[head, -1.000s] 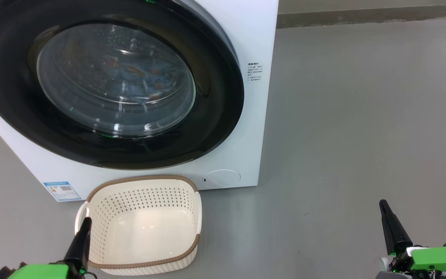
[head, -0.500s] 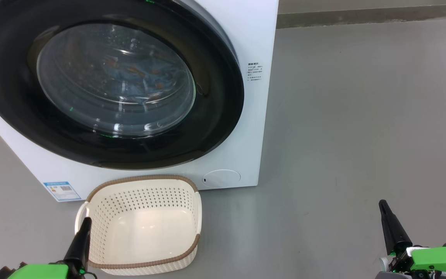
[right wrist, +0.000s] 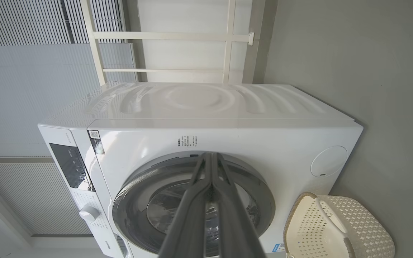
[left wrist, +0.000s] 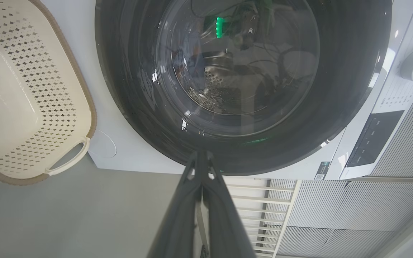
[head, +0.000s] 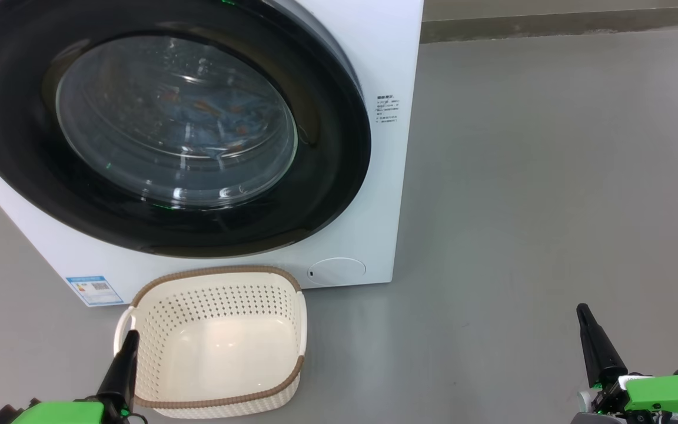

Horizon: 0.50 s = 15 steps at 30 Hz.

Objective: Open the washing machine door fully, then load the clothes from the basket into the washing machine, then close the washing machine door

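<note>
Our left gripper (head: 131,337) sat at the lower left, fingers pressed together and empty; our right gripper (head: 582,311) was the same at the lower right. At upper left the washing machine door (head: 327,147) was closed, with the clothes (head: 209,115) behind its glass. Below it stood the empty basket (head: 215,273).

Three views of mine, one washer (head: 386,59)
My head looks down, close on the door (head: 339,176) and basket (head: 215,294); both wrist views are rolled sideways, left near the door, right farther back. All share door and basket.
</note>
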{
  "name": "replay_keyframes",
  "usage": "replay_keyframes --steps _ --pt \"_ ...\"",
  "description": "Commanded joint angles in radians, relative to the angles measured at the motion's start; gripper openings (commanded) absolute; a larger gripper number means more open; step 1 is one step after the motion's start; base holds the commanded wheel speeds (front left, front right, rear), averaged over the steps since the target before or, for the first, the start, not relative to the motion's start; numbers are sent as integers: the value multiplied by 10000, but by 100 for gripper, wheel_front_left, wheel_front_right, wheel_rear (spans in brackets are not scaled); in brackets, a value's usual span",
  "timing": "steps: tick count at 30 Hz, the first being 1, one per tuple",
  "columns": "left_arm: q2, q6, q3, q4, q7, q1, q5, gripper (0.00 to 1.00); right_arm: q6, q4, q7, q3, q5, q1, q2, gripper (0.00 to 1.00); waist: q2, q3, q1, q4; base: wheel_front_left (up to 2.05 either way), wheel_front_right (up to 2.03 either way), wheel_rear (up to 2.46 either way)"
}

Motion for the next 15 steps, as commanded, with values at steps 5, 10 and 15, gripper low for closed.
replay_keyframes --steps 5,10,15 --pt "114 -19 362 -192 52 -416 -39 0 -9 -304 70 170 -36 -452 -22 0 0 0 0 0 0 0 0" --pt "113 -19 364 -192 54 -416 -37 0 -9 -303 77 161 -43 -453 -16 0 0 0 0 0 0 0 0" --pt "111 -19 366 -193 56 -416 -35 0 -9 -303 85 151 -52 -453 -9 0 0 0 0 0 0 0 0"
